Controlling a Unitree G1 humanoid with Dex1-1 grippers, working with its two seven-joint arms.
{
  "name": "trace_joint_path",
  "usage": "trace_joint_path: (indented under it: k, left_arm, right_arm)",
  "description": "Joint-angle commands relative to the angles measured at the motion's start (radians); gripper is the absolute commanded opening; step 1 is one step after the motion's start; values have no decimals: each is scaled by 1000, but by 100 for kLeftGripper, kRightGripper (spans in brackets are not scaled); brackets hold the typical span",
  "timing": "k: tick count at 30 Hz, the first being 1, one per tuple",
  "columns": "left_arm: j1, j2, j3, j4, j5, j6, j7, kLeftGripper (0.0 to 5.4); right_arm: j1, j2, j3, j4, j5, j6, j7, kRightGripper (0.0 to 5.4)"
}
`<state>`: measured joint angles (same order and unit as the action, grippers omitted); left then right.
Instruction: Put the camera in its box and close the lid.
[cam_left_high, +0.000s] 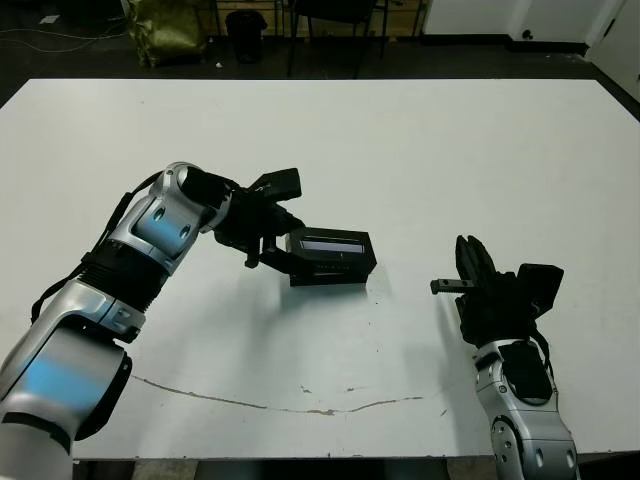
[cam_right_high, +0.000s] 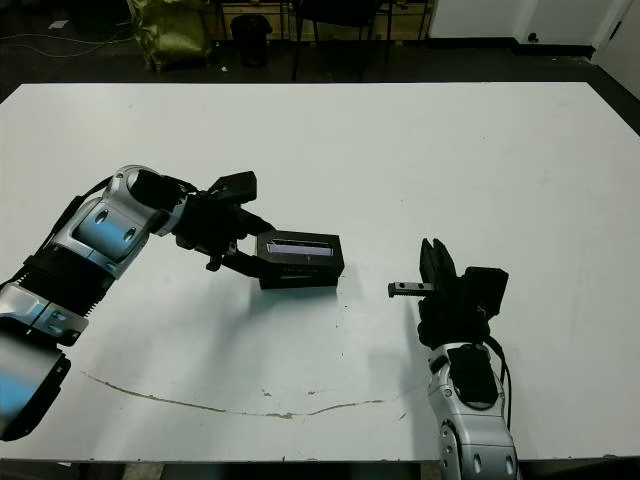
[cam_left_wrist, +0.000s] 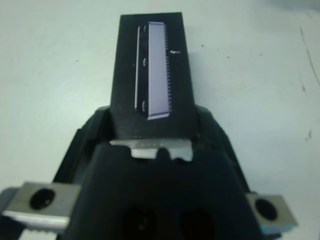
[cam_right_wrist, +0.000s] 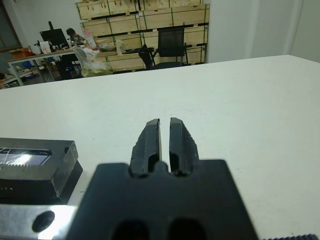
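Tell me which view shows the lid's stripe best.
Left wrist view: the lid is in the upper middle of the frame, its pale stripe seen lengthwise from above. Both eye views show it small beside the left claw. Right wrist view catches only an end.

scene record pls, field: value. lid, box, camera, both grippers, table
lid: on top of the box, pale stripe facing up
box: on the table, closed by the lid, only its dark side shows
camera: not visible, cannot confirm it is inside
left gripper: at the box's end, fingers on either side of it
right gripper: fingers together, holding nothing, apart from the box on the robot's right
table: white, with a thin crack line near the front edge
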<state>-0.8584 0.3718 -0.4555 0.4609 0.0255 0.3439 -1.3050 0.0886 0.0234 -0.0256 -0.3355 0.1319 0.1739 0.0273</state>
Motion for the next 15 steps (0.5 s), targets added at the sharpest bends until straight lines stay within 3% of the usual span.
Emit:
trace_joint_path:
  k: [1,15]
  left_arm:
    - [8,-1,-13,16,10,5,-11,250]
    - [2,-14,-32,35,44,-4,4,250]
  right_arm:
    - [16,-3,-5,8,2,16,-5,0]
    - [20,-3,-7,13,10,6,4,0]
